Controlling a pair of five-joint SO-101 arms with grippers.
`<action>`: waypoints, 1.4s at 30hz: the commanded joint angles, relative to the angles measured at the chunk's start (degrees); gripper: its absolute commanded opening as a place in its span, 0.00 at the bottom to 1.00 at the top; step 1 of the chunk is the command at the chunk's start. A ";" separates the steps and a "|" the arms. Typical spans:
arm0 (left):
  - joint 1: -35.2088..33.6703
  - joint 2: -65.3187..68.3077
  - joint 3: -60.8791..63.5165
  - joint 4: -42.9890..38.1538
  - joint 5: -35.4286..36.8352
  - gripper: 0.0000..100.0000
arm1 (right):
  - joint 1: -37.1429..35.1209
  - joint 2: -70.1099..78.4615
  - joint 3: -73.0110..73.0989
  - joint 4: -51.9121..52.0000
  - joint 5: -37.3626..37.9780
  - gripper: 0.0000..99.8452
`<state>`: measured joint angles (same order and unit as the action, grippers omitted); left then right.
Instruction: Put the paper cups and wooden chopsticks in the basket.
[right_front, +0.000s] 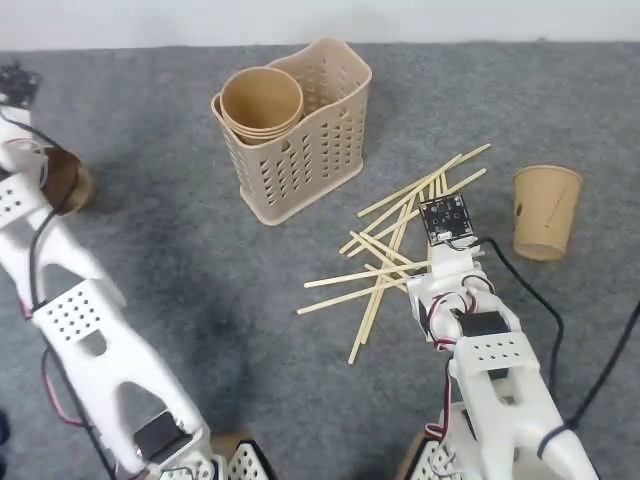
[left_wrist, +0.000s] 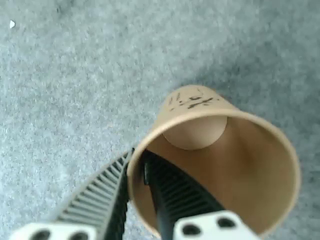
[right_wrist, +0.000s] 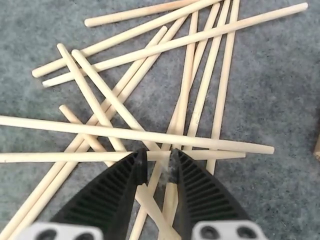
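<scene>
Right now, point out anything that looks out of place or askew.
The wooden chopsticks lie crisscrossed in a loose heap on the carpet, outside the basket. One paper cup sits alone beyond them. The left gripper pinches a tilted cup by its wall.

The left arm (right_front: 75, 315) and right arm (right_front: 495, 365) have white plastic shells with panels of round holes; black servo blocks (right_front: 483, 325) at the joints; red and black wires (right_front: 48, 385) between segments; a square black board (right_front: 446, 219) tops the right wrist; the left gripper (left_wrist: 137, 160) and right gripper (right_wrist: 156, 162) have black ribbed fingers (right_wrist: 115, 190) on pale screw-holed mounts.
</scene>
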<state>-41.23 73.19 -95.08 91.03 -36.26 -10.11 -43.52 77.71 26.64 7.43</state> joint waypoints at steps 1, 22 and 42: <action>-0.18 0.62 -1.10 -4.40 1.14 0.01 | -0.31 -1.27 -0.26 -0.57 0.79 0.09; 7.82 -26.81 -1.01 9.67 13.36 0.01 | -0.31 -1.01 -0.26 -0.75 0.79 0.09; 37.01 -74.73 27.30 2.46 44.75 0.01 | -0.31 -1.01 -0.26 -0.57 0.79 0.09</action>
<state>-6.86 1.98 -70.55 96.84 2.59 -10.11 -43.52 77.71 26.64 7.60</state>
